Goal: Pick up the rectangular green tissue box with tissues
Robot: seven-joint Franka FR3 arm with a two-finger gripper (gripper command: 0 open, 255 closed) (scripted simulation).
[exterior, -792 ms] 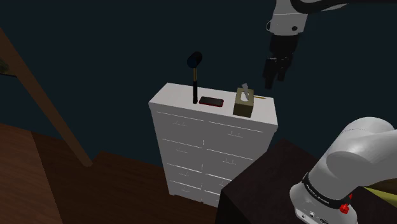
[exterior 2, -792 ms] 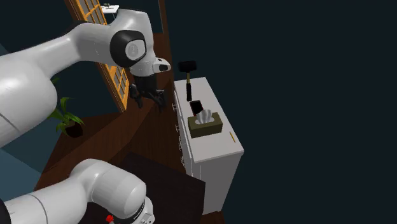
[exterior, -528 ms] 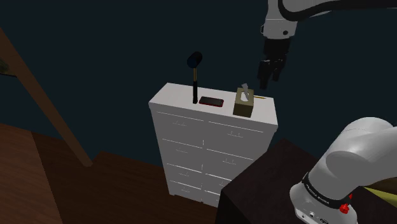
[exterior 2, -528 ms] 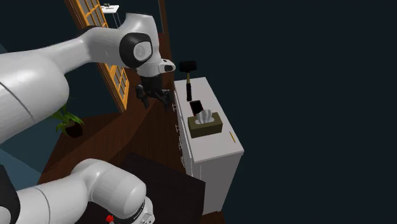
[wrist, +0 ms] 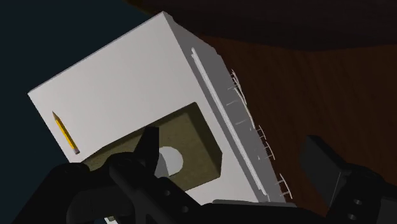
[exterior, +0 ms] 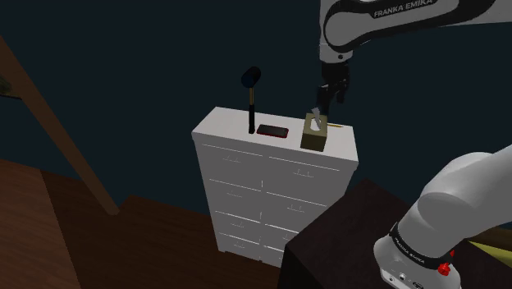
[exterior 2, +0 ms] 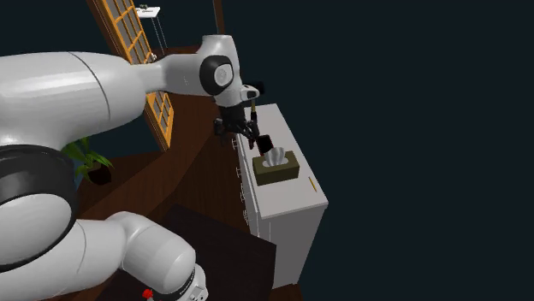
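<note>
Arm's jaws wide apart & empty, hovering above tissue box (exterior: 314,133) on white dresser (exterior: 275,174) top; pencil (wrist: 64,132) just beside box.

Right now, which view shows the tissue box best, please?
The second exterior view: the tissue box shows unobstructed, side and tissue. The shoulder view has it farther off, near the claw; the wrist view, partly behind a finger.

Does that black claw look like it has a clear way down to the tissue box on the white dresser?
Probably yes: the open gripper hangs above the tissue box with nothing between them, and the hammer stands off to one side.
</note>
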